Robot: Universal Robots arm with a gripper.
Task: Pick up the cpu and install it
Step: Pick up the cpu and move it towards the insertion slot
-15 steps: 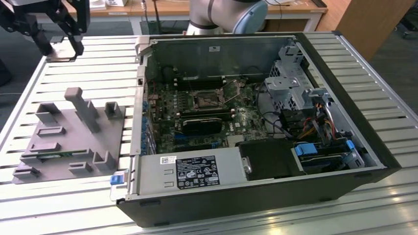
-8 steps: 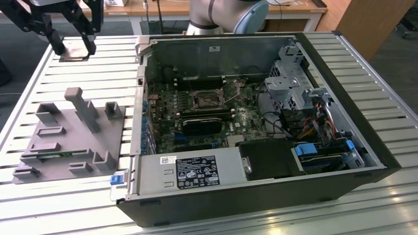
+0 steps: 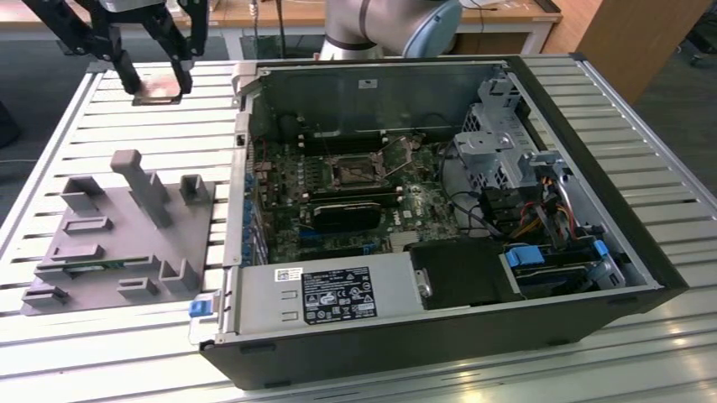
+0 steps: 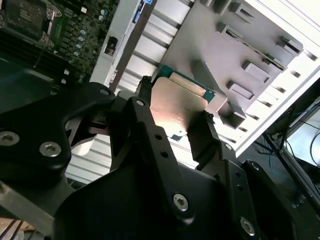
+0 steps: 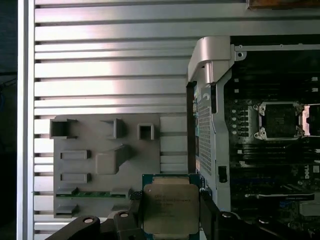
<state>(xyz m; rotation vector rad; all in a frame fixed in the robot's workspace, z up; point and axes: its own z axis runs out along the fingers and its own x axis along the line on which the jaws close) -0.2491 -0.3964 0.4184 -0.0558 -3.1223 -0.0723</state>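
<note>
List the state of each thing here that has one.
Small square silver-topped cpu: gripped, lifted above the slatted metal table.
Black tool: shut on the cpu.
Black metal computer case: lying on its side, open.
Square motherboard socket: empty, uncovered.

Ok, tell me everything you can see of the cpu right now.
The cpu is a flat square chip with a dull silver metal top and a thin green edge. It is clamped by two opposite sides between the black fingers, held roughly level above the slatted table, to the exterior view's left of the open computer case.
</note>
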